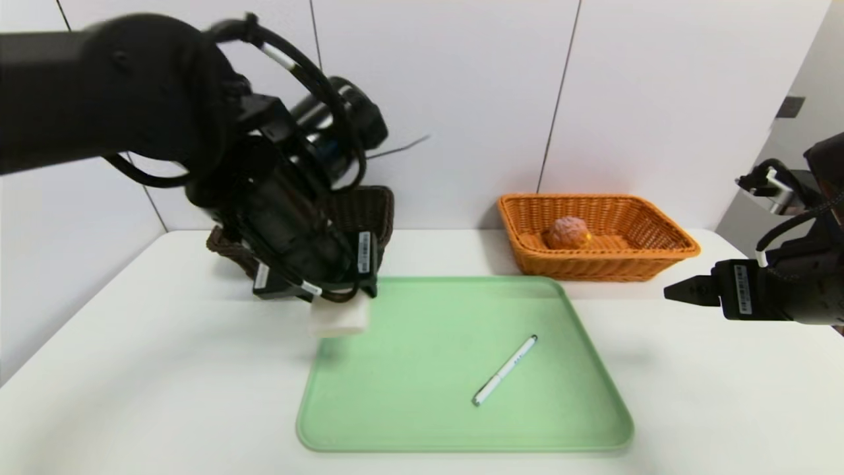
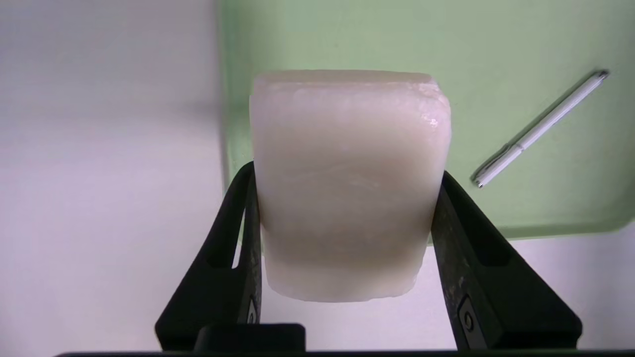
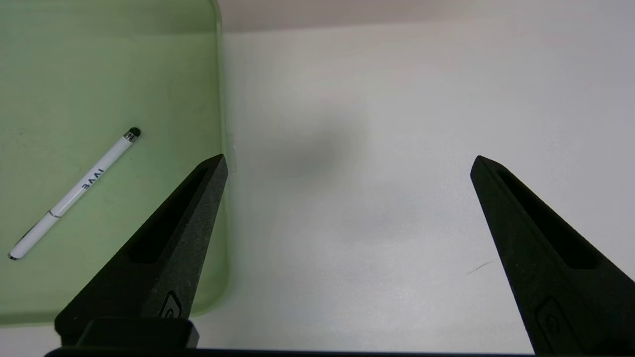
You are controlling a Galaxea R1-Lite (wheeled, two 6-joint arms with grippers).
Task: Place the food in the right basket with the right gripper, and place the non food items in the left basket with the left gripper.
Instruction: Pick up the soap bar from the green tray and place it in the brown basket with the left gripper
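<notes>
The white block [image 2: 347, 183] is up off the green tray [image 1: 461, 422], clamped between the two black fingers [image 2: 238, 238] of the left tool [image 1: 316, 290], which hangs over the tray's left edge with the block jutting out below it. The grip sits on the block's upper part, and both sides look squarely pressed.

Right behind the arm is the dark basket [image 1: 366, 208], mostly hidden by it. To do this step well, I'd say the block should be carried clear above the flared rim, brought over the basket's middle, then lowered before the tool lets go, so it doesn't bounce off the wicker.

The white pen [image 1: 506, 370] lies slantwise on the tray, well apart from the block, waiting for the same arm. I can't see any cup from here.

Over in the orange basket [image 1: 659, 257] at the back right the bun [image 1: 567, 233] already sits inside. The right tool [image 3: 347, 168] is parked above the bare bench [image 1: 132, 396] beside the tray's right edge, jaws spread wide and holding nothing.
</notes>
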